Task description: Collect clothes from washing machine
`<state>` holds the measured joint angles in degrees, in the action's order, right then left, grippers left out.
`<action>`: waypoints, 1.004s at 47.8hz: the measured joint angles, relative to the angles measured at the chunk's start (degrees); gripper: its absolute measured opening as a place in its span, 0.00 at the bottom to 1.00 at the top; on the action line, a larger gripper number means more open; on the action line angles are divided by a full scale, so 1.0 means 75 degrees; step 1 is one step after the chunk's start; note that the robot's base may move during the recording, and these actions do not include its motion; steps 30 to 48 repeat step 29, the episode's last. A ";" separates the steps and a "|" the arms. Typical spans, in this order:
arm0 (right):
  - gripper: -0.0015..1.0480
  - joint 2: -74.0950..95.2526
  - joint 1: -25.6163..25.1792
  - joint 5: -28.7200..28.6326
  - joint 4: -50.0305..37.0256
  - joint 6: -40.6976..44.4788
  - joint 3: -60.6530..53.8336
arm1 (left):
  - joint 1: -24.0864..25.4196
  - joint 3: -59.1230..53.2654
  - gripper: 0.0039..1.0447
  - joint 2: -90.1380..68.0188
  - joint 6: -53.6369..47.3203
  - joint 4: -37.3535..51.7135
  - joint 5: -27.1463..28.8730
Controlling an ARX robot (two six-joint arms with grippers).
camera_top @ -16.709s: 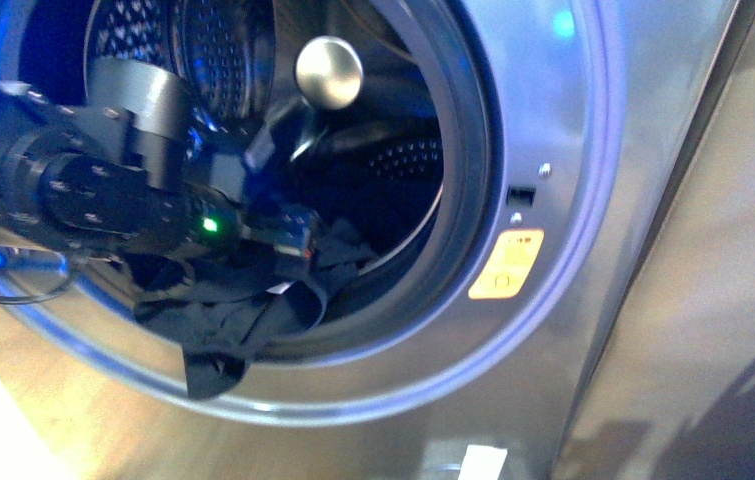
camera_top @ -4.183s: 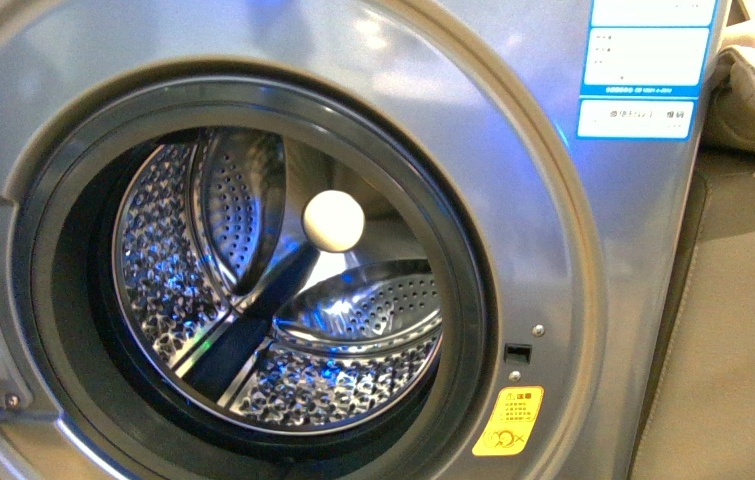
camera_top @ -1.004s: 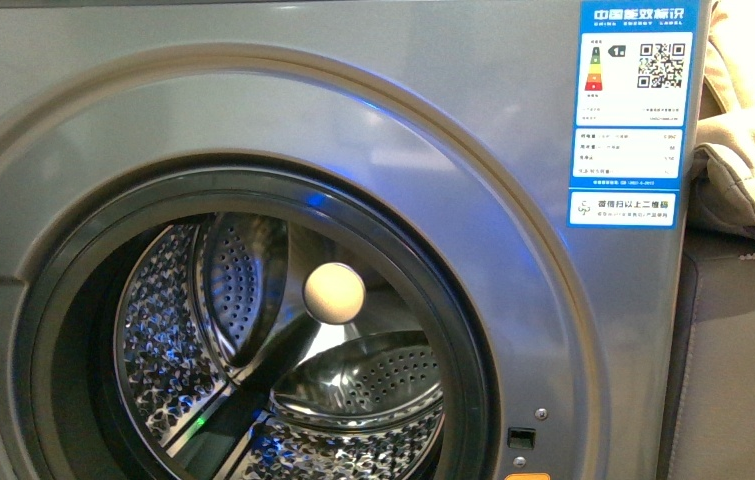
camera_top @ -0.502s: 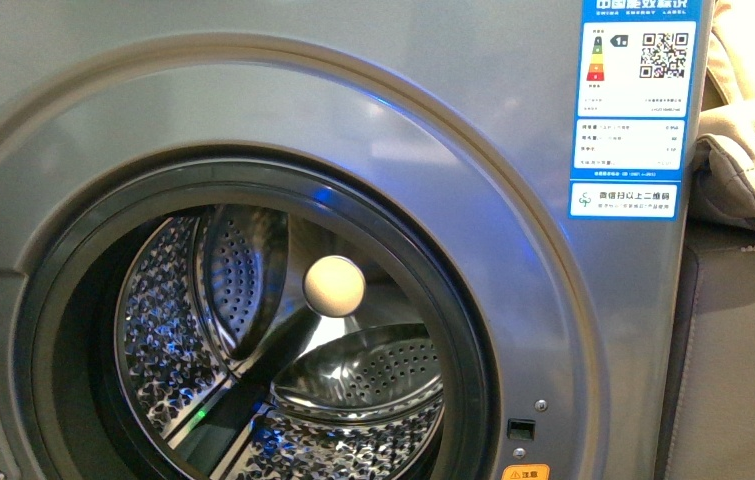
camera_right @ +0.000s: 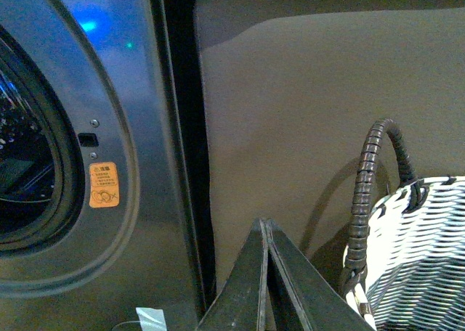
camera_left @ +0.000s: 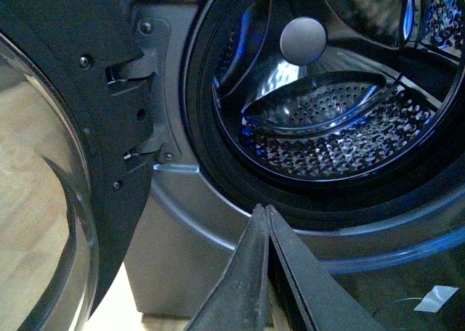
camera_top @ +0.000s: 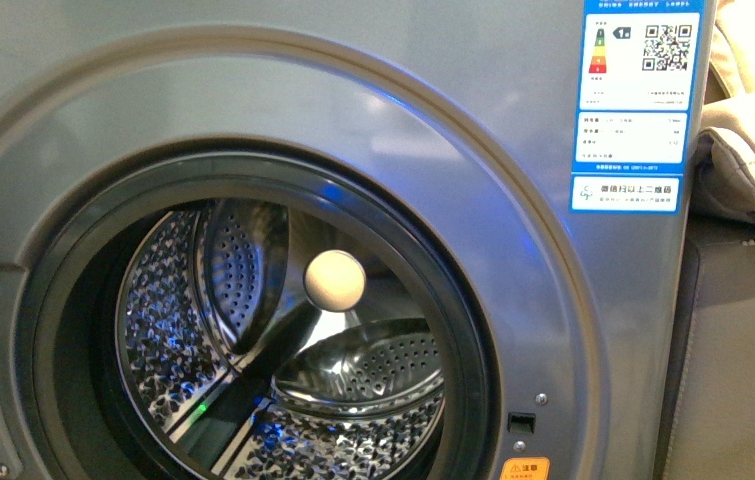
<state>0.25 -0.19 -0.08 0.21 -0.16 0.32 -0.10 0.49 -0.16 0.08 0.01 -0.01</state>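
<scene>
The grey washing machine (camera_top: 433,120) fills the front view, its porthole open on the perforated steel drum (camera_top: 353,400). No clothes show in the drum in any view; the dark garment is out of view. My left gripper (camera_left: 265,209) is shut and empty, in front of the porthole's lower rim; the drum (camera_left: 327,128) and the open door (camera_left: 73,128) show in that view. My right gripper (camera_right: 265,222) is shut and empty, beside the washing machine's side (camera_right: 123,128), near the woven basket (camera_right: 421,244). Neither arm shows in the front view.
A blue label (camera_top: 638,105) and an orange sticker (camera_top: 525,468) are on the washer front. Beige cushions (camera_top: 753,130) lie to the washer's right on a dark brown upholstered piece (camera_right: 305,113). The basket has a dark wrapped handle (camera_right: 367,178).
Since 16.7 s ago the arm and the dark garment have left the drum, which now looks empty. Over the last second the view has shifted slightly, with the washer a little higher in frame.
</scene>
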 joint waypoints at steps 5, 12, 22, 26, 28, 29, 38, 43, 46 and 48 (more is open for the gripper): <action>0.02 0.0000 0.0000 0.0000 0.0000 0.0000 0.0000 | 0.0000 0.0000 0.03 0.0000 0.0000 0.0000 0.0000; 0.12 0.0000 0.0000 0.0000 0.0000 0.0006 0.0000 | 0.0000 0.0000 0.06 0.0000 0.0003 0.0000 0.0000; 0.57 0.0000 0.0000 0.0000 0.0000 0.0006 0.0000 | 0.0000 0.0000 0.54 0.0000 0.0003 0.0000 0.0000; 0.74 0.0000 0.0000 0.0000 0.0000 0.0006 0.0000 | 0.0000 0.0000 0.72 0.0000 0.0003 0.0000 0.0000; 0.81 0.0000 0.0000 0.0000 0.0000 0.0006 0.0000 | 0.0000 0.0000 0.78 0.0000 0.0006 0.0000 0.0000; 0.84 0.0000 0.0000 0.0000 0.0000 0.0006 0.0000 | 0.0000 0.0000 0.82 0.0000 0.0003 0.0000 0.0000; 0.84 0.0000 0.0000 0.0000 0.0000 0.0006 0.0000 | 0.0000 0.0000 0.82 0.0000 0.0003 0.0000 0.0000; 0.84 0.0000 0.0000 0.0000 0.0000 0.0006 0.0000 | 0.0000 0.0000 0.82 0.0000 0.0003 0.0000 0.0000; 0.84 0.0000 0.0000 0.0000 0.0000 0.0006 0.0000 | 0.0000 0.0000 0.82 0.0000 0.0003 0.0000 0.0000; 0.84 0.0000 0.0000 0.0000 0.0000 0.0006 0.0000 | 0.0000 0.0000 0.82 0.0000 0.0003 0.0000 0.0000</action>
